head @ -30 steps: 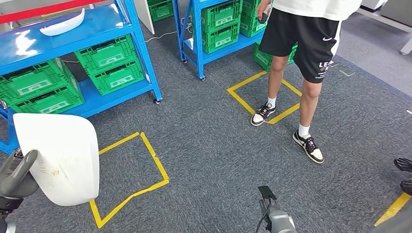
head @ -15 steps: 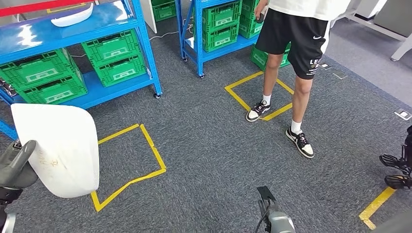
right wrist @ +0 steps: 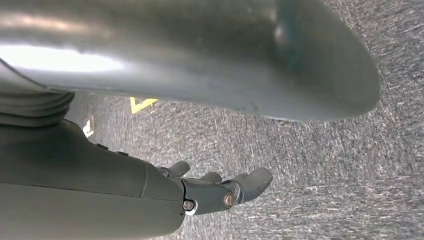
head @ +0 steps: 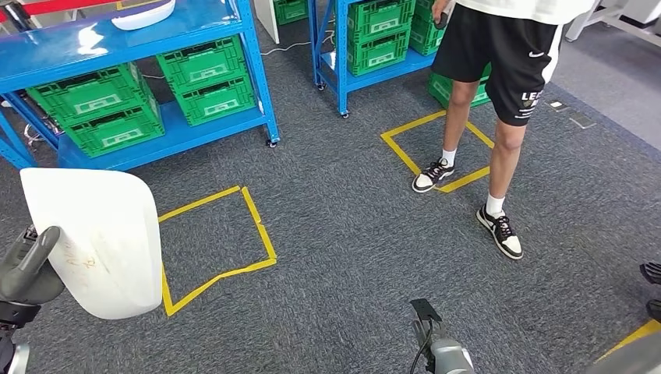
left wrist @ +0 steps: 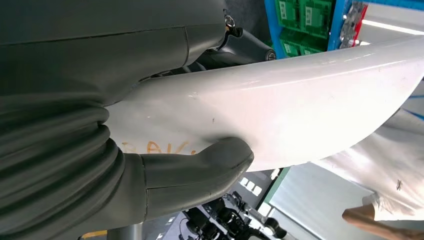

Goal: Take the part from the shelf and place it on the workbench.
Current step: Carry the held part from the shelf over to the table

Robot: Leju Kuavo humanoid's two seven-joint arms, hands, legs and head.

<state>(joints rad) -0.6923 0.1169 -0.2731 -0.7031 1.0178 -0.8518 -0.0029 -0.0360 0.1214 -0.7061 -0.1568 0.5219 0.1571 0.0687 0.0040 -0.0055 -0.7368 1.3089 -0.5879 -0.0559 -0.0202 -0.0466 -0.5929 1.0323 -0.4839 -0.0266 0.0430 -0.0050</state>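
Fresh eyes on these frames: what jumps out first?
The big white curved part at the lower left of the head view, held up by the left hand, whose thumb presses across its face in the left wrist view. Next, the person in black shorts standing at a yellow tape square on the grey carpet, upper right. Behind, blue shelves hold green crates, with another white part on the top shelf.

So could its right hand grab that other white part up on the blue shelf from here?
Probably not. The right hand hangs low over the carpet, holding nothing, while the white part on the shelf lies far off across open floor, on the left hand's side.
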